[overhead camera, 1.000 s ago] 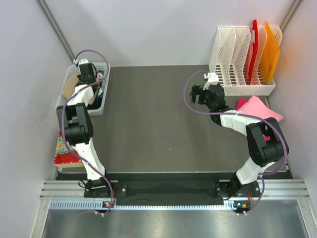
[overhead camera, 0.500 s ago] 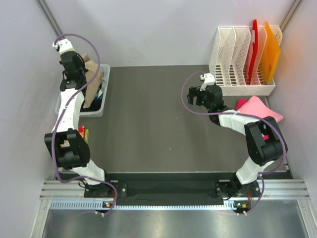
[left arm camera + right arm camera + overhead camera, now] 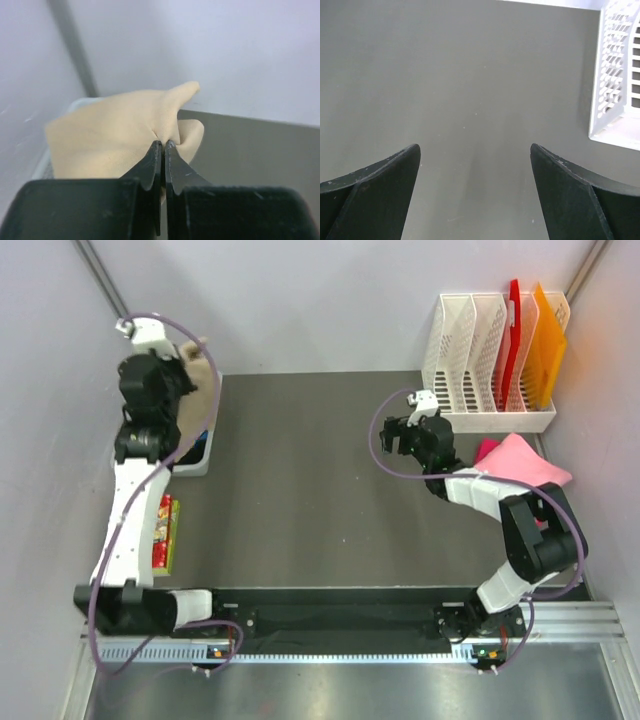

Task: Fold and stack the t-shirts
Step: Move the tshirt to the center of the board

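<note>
Fetching: left hand [image 3: 163,145], shut on the tan tee [image 3: 110,132], holds it over the ten-o'clock bin [image 3: 195,462]; right hand [image 3: 474,148] gapes empty. Next, probably spread it on the surface [image 3: 300,490].

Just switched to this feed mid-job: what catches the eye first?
The left tool, shut on the tan t-shirt, holds it up above the grey bin at far left. The bright pink t-shirt lies at the right edge, near the white rack, while the right tool hangs open over bare mat.

tan t-shirt [image 3: 115,135] | pink t-shirt [image 3: 525,462] | white rack [image 3: 500,422] | dark grey table [image 3: 300,490]
</note>
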Robot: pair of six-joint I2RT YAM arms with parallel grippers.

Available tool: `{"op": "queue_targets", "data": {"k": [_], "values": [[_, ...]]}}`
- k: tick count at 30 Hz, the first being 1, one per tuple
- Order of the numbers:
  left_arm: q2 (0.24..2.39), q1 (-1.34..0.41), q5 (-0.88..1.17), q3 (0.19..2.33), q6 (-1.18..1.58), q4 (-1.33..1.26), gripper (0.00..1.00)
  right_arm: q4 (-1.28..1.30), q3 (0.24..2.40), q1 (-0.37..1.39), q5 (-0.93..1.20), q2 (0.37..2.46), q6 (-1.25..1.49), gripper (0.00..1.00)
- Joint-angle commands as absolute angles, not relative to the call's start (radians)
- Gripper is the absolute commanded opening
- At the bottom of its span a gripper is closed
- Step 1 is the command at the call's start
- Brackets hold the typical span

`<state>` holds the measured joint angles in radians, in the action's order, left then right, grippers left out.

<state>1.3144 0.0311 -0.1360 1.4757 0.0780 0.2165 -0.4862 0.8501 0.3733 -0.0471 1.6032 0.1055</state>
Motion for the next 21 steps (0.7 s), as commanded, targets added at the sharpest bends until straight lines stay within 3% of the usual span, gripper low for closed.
{"op": "queue_targets", "data": {"k": [1, 9, 21], "values": [[1.152, -0.194, -0.066, 1.353, -0.061, 0.206, 0.00, -0.604, 0.818, 0.383, -0.093, 1.526, 0.107, 0.90], [1.111, -0.515, -0.210, 1.198, -0.132, 0.221, 0.00, -0.650, 0.781, 0.383, -0.193, 1.493, 0.127, 0.90], [1.213, -0.716, -0.166, 0.933, -0.143, 0.114, 0.00, -0.706, 0.733, 0.368, -0.285, 1.466, 0.161, 0.89]]}}
